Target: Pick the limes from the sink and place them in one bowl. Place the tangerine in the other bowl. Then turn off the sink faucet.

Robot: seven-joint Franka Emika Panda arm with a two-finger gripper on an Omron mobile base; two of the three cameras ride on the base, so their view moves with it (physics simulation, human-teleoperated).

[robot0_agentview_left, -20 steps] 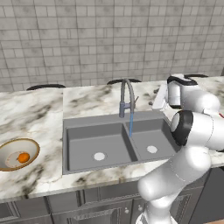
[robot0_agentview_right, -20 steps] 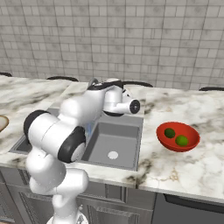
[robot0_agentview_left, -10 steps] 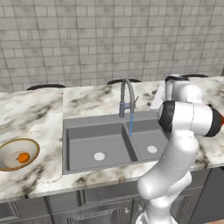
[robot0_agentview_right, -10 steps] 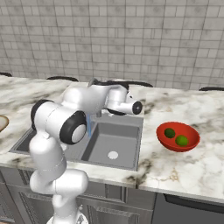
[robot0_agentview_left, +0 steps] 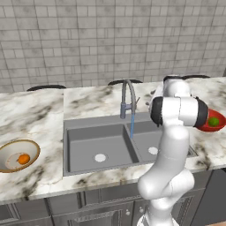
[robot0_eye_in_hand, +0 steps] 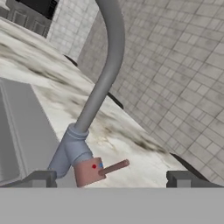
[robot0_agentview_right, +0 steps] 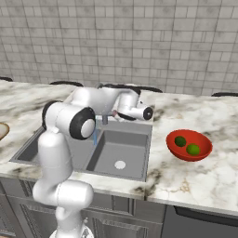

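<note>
The grey sink (robot0_agentview_left: 88, 145) holds no fruit, and a thin blue stream (robot0_agentview_left: 132, 126) runs from the gooseneck sink faucet (robot0_agentview_left: 127, 98). Both limes (robot0_agentview_right: 180, 141) (robot0_agentview_right: 193, 149) lie in the red bowl (robot0_agentview_right: 202, 155) on the right counter. The tangerine (robot0_agentview_left: 24, 159) rests in the tan bowl (robot0_agentview_left: 8, 152) on the left counter. My gripper (robot0_eye_in_hand: 111, 179) is open and empty, level with the faucet's base. Close in front of it are the faucet's thin side lever (robot0_eye_in_hand: 114, 166), the bluish collar (robot0_eye_in_hand: 72, 148) and the spout (robot0_eye_in_hand: 105, 78).
My white arm (robot0_agentview_left: 176, 114) arches over the sink's right basin (robot0_agentview_right: 125, 146) and hides part of the red bowl (robot0_agentview_left: 207, 126) from the left. Marble counter (robot0_agentview_right: 195, 181) runs on both sides, with a tiled wall behind the faucet.
The arm's elbow has swung up and over toward the sink, while the hand has stayed close to the faucet. Fruits, bowls and the open jaws are unchanged.
</note>
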